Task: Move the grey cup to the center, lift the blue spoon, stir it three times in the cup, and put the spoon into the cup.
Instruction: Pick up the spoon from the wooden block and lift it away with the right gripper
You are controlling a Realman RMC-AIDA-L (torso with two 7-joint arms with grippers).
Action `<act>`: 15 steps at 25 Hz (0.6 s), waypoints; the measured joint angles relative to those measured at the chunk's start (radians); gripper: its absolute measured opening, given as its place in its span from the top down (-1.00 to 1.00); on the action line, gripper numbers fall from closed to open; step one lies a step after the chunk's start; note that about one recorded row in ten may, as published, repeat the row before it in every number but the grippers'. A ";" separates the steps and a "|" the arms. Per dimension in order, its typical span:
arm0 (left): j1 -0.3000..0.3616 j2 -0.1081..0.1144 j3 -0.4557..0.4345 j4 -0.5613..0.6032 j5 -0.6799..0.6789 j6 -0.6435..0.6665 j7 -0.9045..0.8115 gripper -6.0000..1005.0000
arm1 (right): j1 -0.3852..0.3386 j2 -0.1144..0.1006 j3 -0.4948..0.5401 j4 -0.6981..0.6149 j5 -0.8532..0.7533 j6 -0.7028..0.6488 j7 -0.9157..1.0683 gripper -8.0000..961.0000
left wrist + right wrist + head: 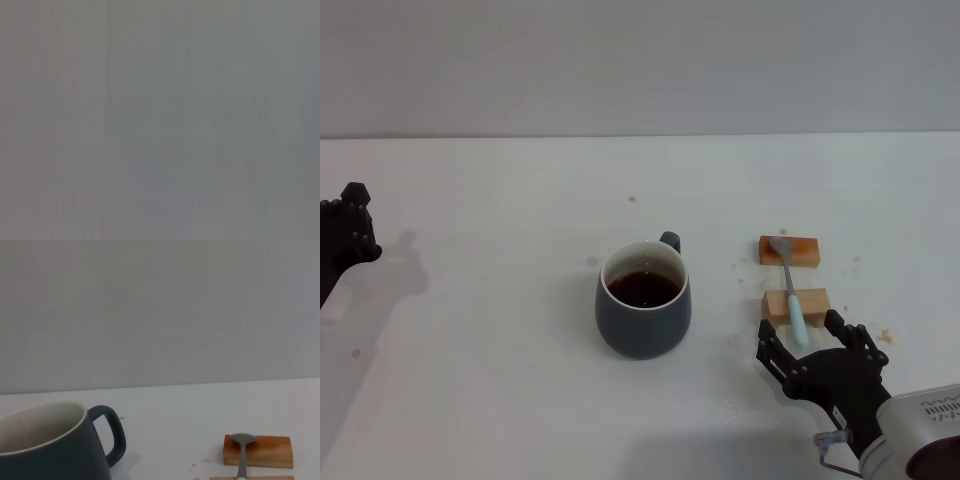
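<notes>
Near the middle of the white table (470, 200) the grey cup (643, 298) is sitting upright with dark liquid inside, its handle turned away from me and toward my right. Just to its right the blue spoon (789, 287) is lying bridged across two small wooden blocks (790, 250), bowl on the farther block, pale handle running over the nearer one and pointing at me. I am holding my right gripper (810, 345) low and around that handle end, fingers spread wide with it between them, but the spoon is not yet in my grasp. My left gripper (345, 235) is sitting at the far left edge, well apart from everything; I cannot tell how its fingers stand, and its wrist camera is showing only flat grey. The risks I am weighing: the handle is slim and raised on loose blocks, so closing off-centre could roll the spoon or tip it off its rests, and a nudge to the nearer block could shift the whole perch. Pressing down too hard on the free end could lever the bowl upward. Later, carrying the spoon across, I could clip the cup's rim and slop the drink; small brownish spots are already marking the table. I am finding no brand, label or readable writing on cup, spoon or blocks.
</notes>
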State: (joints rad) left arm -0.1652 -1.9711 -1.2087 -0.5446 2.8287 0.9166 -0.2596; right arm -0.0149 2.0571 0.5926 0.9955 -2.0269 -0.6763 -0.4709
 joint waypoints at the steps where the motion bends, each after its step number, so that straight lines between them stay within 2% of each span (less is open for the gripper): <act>1: 0.000 0.000 0.000 0.000 0.000 0.000 0.000 0.99 | 0.000 0.000 0.000 0.000 0.000 0.000 0.000 -0.75; 15: 0.000 -0.003 -0.009 -0.001 0.000 -0.003 0.011 0.99 | 0.003 0.000 0.002 0.001 0.001 0.000 0.000 -0.75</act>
State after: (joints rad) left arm -0.1656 -1.9744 -1.2180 -0.5456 2.8287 0.9141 -0.2484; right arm -0.0123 2.0571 0.5948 0.9968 -2.0263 -0.6764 -0.4709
